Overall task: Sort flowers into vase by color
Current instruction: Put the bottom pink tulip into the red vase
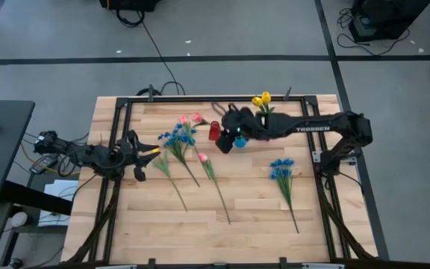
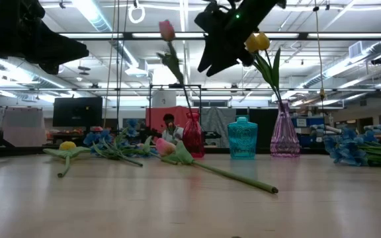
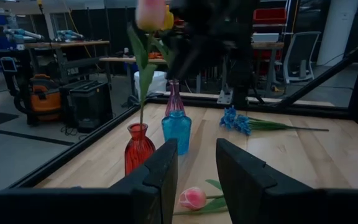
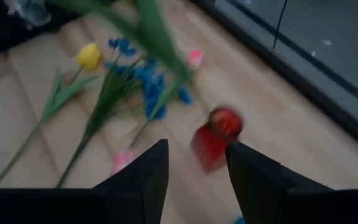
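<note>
My right gripper (image 1: 230,139) hangs high over the wooden tabletop (image 1: 245,217) near twelve o'clock, fingers (image 4: 143,177) spread, above the red glass vase (image 2: 192,136). A pink artificial tulip (image 2: 167,30) stands with its stem in that vase. The teal glass vase (image 2: 243,138) is just beside it, and the clear pink ribbed vase (image 2: 284,133) holds yellow tulips (image 2: 257,41). My left gripper (image 1: 142,155) waits at nine o'clock, fingers (image 3: 160,177) apart. Blue blossom sprays (image 1: 281,169), another pink tulip (image 1: 202,158) and a yellow tulip (image 4: 89,55) lie flat.
</note>
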`<state>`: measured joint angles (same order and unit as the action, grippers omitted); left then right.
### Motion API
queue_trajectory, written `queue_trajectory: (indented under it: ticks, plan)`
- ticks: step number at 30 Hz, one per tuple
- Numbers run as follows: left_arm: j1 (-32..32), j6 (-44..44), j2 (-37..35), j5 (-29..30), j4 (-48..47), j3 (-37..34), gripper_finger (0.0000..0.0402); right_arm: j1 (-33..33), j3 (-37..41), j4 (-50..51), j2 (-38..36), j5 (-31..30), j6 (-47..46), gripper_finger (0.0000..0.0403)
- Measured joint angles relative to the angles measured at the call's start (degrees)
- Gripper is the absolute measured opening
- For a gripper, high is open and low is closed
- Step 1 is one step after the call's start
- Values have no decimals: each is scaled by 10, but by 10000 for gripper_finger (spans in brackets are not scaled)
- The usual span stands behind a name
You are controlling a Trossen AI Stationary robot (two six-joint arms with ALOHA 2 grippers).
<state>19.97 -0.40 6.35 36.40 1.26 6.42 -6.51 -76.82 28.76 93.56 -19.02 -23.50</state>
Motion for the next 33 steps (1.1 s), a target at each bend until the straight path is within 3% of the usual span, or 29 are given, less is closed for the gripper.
queue_trajectory:
  ticks: [6, 15, 24, 33]
  plan:
    - [0, 1, 0, 0, 3, 0, 115, 91, 0, 8, 32, -41, -95, 162]
    - [0, 66, 0, -1, 91, 0, 115, 166, -17, -39, 161, -13, -247, 145]
    - [-1, 86, 0, -119, 100, 0, 115, 188, -197, 182, 272, 23, -367, 124]
    - [0, 90, 0, -131, 96, 0, 115, 164, -343, 341, 376, 109, -382, 123]
